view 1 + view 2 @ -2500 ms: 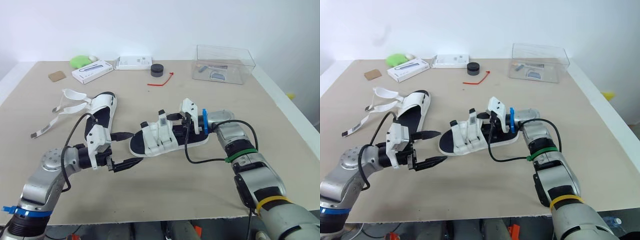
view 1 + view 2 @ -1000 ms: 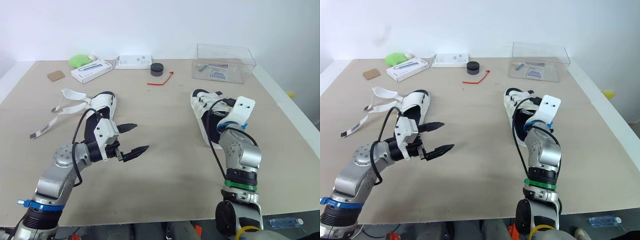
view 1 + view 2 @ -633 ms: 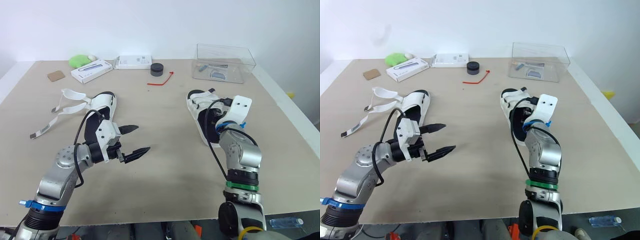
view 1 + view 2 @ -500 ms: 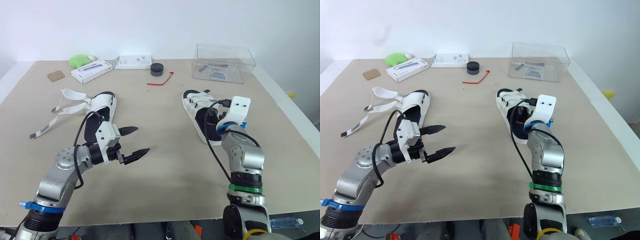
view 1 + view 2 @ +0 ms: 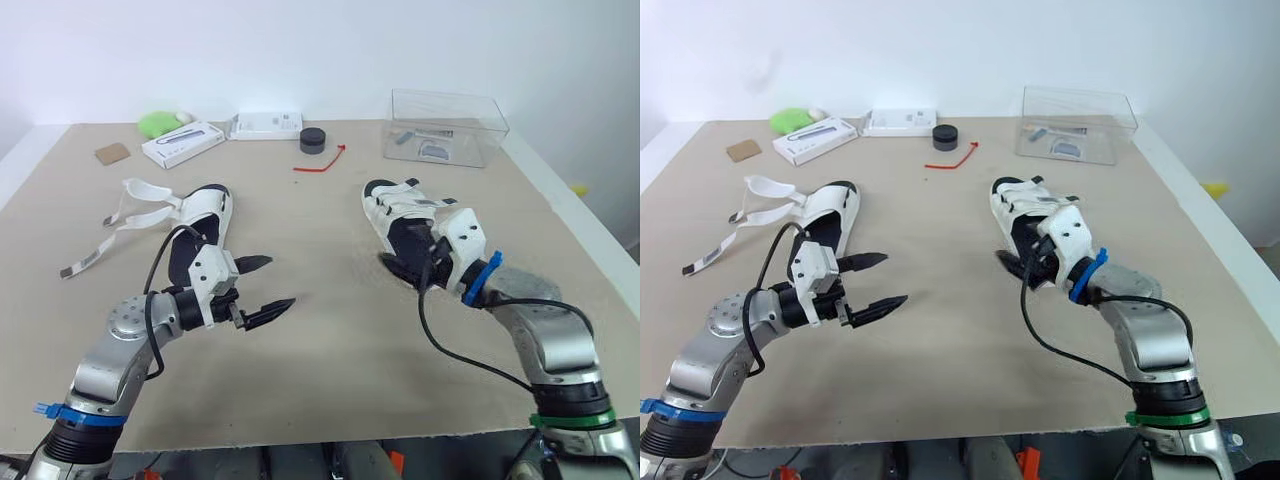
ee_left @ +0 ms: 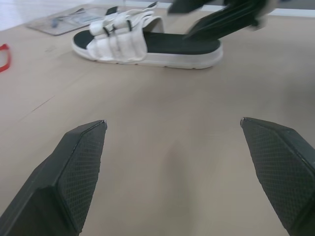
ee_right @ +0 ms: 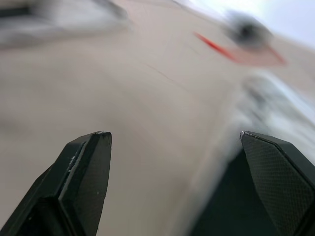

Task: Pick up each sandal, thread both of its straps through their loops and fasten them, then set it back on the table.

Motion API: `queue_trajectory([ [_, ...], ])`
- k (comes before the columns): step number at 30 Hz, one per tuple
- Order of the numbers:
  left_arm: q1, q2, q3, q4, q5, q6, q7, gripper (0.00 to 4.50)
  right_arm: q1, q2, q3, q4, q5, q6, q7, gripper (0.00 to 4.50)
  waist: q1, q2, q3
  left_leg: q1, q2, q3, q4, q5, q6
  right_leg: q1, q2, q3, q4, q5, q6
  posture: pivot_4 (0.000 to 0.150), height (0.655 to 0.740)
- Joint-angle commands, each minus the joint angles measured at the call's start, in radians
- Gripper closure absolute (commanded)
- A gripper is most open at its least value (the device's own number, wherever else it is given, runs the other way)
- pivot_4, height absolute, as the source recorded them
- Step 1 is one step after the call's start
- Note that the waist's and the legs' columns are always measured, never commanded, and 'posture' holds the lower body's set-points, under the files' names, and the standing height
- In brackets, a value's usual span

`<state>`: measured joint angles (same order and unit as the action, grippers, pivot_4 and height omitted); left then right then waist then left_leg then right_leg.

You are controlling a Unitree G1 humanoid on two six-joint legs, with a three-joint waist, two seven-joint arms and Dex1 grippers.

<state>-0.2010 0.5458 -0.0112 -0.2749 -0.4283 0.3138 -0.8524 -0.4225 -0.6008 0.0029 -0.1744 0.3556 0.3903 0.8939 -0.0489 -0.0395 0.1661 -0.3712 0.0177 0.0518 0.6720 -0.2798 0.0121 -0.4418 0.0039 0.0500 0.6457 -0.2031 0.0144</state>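
Note:
A white sandal with both straps done up (image 5: 400, 215) lies flat on the table at the right, toe pointing away; it also appears in the left wrist view (image 6: 142, 44). My right gripper (image 5: 1020, 270) is open, its fingertips just off the sandal's heel with nothing between them. The second white sandal (image 5: 200, 225) lies at the left, its loose straps (image 5: 140, 205) trailing out to the left. Just in front of that sandal hovers my left gripper (image 5: 262, 285), open and empty, pointing toward the table's middle.
A clear plastic box (image 5: 447, 127) stands at the back right. Along the back edge are a black round cap (image 5: 313, 140), a red tie (image 5: 320, 160), two white boxes (image 5: 183, 143) (image 5: 267, 125), a green object (image 5: 160, 122) and a brown square (image 5: 113, 153).
My right arm carried the strapped sandal from the table's middle to the right, released it on the table and rose slightly. The left gripper barely moved.

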Motion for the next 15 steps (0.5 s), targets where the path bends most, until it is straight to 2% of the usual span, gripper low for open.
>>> queue_trajectory([
  [1, -0.016, -0.016, 0.049, 0.012, 0.023, 0.023, 0.094, 0.00, -0.148, 0.044, 0.039, 0.050, 0.132, -0.027, 0.211, 0.02, 0.001, 0.000, 0.000, 0.000, 0.001, 0.000, 0.000, 0.000, 0.000, 0.000, 0.001, 0.000, 0.000, 0.001, -0.001, 0.150, 0.7400],
  [5, -0.045, -0.075, 0.064, 0.010, 0.079, 0.071, 0.266, 0.00, -0.275, 0.121, 0.114, 0.184, 0.130, -0.080, 0.341, 0.02, 0.006, -0.001, 0.000, 0.001, 0.006, -0.002, 0.001, 0.000, 0.000, 0.001, 0.005, -0.001, 0.000, 0.003, -0.005, 0.150, 0.7400],
  [8, -0.092, -0.134, 0.086, 0.006, 0.111, 0.146, 0.417, 0.00, -0.337, 0.183, 0.147, 0.318, 0.086, -0.141, 0.371, 0.02, 0.008, -0.002, 0.000, 0.000, 0.006, -0.002, 0.001, 0.001, 0.000, 0.000, 0.004, -0.002, 0.000, 0.008, -0.014, 0.150, 0.7400],
  [15, -0.180, -0.253, 0.106, 0.009, 0.189, 0.327, 0.697, 0.00, -0.401, 0.235, 0.157, 0.481, 0.018, -0.259, 0.376, 0.02, 0.011, -0.002, 0.000, -0.003, 0.003, -0.002, 0.001, -0.001, -0.002, -0.001, -0.004, -0.004, 0.000, 0.009, -0.013, 0.150, 0.7400],
])
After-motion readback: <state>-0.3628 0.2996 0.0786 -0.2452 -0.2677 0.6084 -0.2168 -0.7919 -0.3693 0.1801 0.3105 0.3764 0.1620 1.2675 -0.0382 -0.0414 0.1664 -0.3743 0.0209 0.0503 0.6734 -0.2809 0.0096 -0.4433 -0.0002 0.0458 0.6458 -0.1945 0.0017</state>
